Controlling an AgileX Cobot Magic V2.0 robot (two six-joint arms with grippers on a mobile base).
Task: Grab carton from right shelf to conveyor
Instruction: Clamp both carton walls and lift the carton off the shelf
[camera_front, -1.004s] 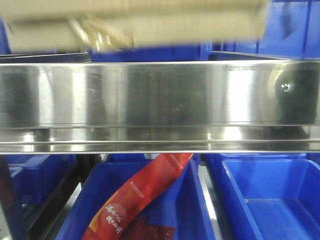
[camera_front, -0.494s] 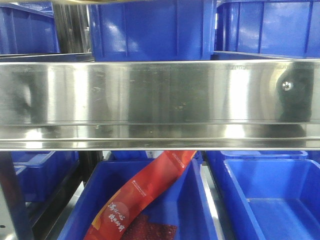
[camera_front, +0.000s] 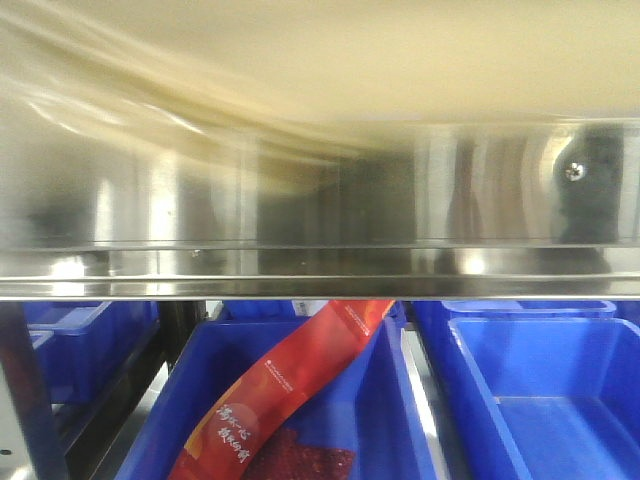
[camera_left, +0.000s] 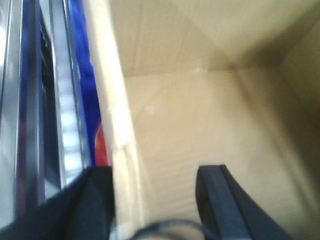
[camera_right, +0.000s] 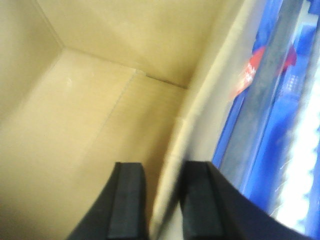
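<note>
The carton (camera_front: 330, 60) shows as a blur across the top of the front view, overlapping the steel front rail of the right shelf (camera_front: 300, 210). The right hand (camera_right: 164, 167) pinches one carton wall between its fingers. The left hand (camera_left: 155, 172) straddles another wall, spread wide, with its inner finger (camera_left: 215, 200) clear of the cardboard.

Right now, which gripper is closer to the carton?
Right, barely: the right gripper pinches the carton wall. The left gripper straddles a wall too, with slack beside one finger.
</note>
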